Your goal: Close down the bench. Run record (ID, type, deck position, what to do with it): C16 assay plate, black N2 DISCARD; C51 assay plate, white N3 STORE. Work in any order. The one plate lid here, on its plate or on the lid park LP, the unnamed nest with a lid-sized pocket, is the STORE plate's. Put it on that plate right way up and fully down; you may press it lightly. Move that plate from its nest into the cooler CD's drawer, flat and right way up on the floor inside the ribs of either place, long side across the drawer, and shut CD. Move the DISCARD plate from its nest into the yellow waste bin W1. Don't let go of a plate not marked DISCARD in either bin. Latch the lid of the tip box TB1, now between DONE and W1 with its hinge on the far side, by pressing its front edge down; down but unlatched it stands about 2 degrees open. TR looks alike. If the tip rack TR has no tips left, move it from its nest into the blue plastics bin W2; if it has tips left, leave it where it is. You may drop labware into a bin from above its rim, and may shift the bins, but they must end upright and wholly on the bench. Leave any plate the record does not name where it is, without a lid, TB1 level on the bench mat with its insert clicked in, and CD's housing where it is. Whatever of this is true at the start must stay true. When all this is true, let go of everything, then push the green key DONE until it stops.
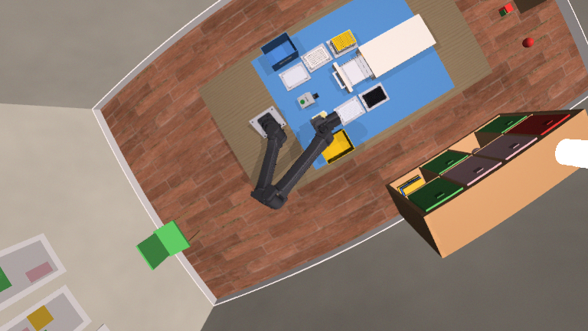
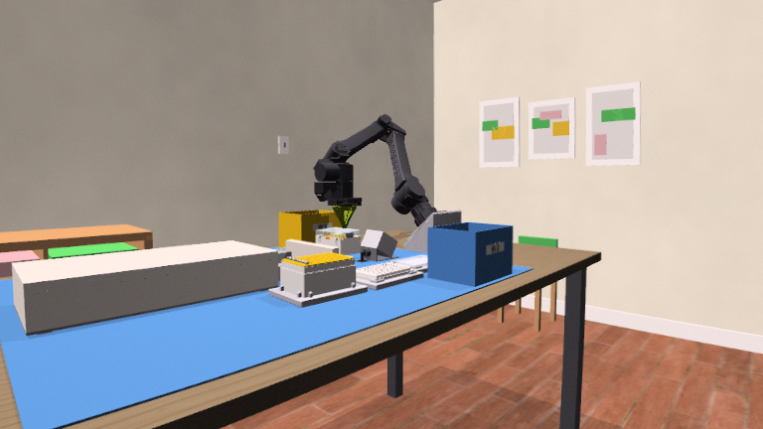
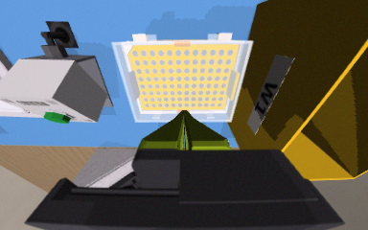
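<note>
The tip box TB1 (image 3: 183, 79) has a clear lid over a yellow insert and stands between the grey DONE box (image 3: 53, 88) and the yellow bin W1 (image 3: 307, 96). My gripper (image 3: 184, 114) is shut and empty, pointing straight down at the near edge of TB1's lid; I cannot tell whether it touches. From the side, the gripper (image 2: 344, 216) is right over TB1 (image 2: 335, 238). From above, the white plate (image 1: 348, 110) and the black plate (image 1: 374, 96) sit in their nests. The cooler CD (image 1: 396, 44) has its drawer (image 1: 353, 73) pulled open.
The tip rack TR (image 1: 342, 42) with a yellow top, a second white well plate (image 1: 316, 57) and a pale flat piece in a nest (image 1: 295, 76) lie at the far side. The blue bin W2 (image 1: 279, 50) stands beyond them. W1 (image 1: 338, 145) is close beside my wrist.
</note>
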`<control>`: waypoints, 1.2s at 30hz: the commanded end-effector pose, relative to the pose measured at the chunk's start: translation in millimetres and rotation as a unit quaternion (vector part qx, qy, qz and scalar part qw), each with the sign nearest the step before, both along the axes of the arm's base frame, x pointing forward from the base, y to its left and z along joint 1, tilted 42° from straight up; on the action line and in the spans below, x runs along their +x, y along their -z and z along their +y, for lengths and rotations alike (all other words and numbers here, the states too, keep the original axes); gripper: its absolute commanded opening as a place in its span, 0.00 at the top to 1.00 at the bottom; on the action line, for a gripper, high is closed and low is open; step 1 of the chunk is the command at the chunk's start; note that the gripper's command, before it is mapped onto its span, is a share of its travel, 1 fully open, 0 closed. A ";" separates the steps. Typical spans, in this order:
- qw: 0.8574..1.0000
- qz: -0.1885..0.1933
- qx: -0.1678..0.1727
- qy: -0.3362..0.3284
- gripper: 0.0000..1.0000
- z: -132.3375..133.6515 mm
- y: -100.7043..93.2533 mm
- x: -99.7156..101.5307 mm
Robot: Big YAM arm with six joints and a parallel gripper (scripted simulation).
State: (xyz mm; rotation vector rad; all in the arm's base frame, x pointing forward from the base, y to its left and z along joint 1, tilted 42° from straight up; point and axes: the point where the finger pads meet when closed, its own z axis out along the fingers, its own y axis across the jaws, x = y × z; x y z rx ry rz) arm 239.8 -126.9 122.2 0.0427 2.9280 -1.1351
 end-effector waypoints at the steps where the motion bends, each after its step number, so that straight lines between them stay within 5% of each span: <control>1: 1.000 0.001 -0.001 -0.004 1.00 -2.2 2.7 2.1; 36: 1.000 0.003 0.000 -0.003 1.00 -9.8 11.3 1.3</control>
